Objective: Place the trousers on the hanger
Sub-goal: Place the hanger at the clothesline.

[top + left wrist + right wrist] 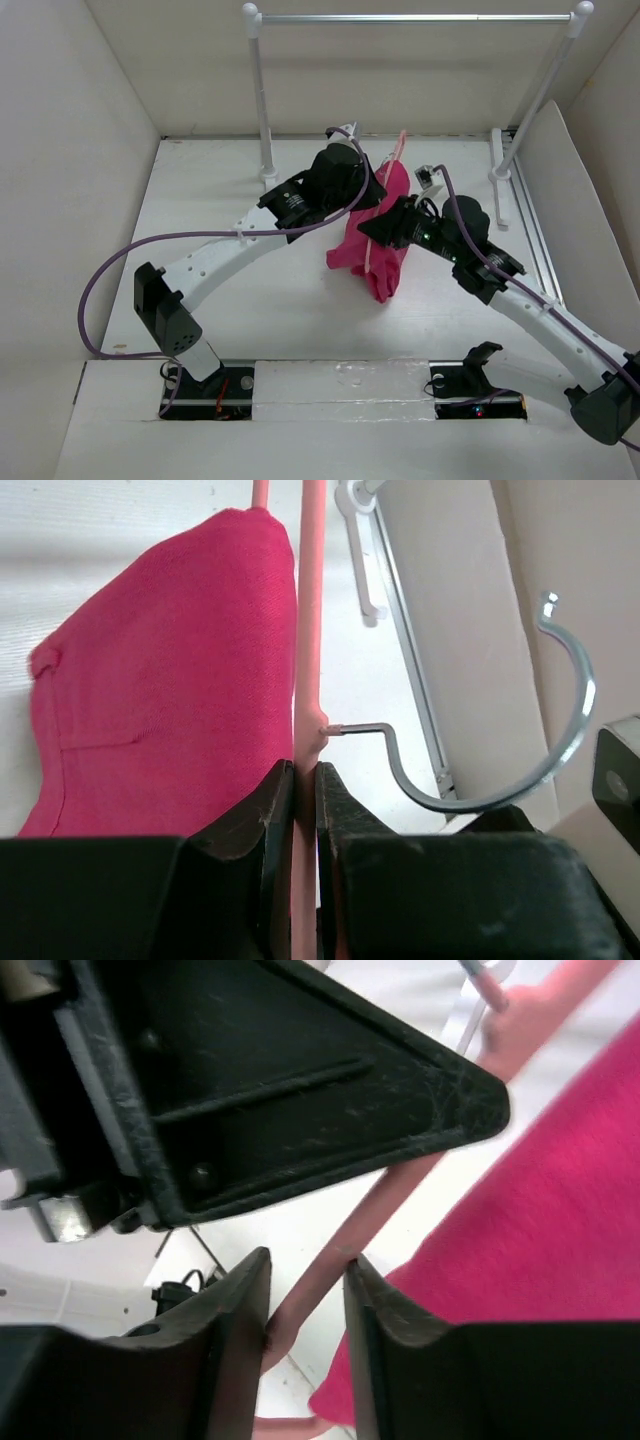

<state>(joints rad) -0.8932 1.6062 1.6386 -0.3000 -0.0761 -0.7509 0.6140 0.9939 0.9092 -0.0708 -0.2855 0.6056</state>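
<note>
The magenta trousers (385, 255) hang folded over the light-pink hanger (401, 148), held up off the table's middle. My left gripper (372, 190) is shut on the hanger's thin bar (310, 610) just below its metal hook (560, 730), with the trousers (170, 700) draped to the left of the bar. From the right, my right gripper (376, 228) reaches in at the cloth. In the right wrist view its jaws (307, 1257) stand apart around a slanted hanger bar (390, 1195), which crosses the gap beside the trousers (540, 1220).
A white-and-silver clothes rail (410, 18) spans the back, its two posts standing on the table. A metal track (530, 230) runs along the right wall. White walls close in both sides. The left gripper's black body (300, 1080) looms close above my right fingers.
</note>
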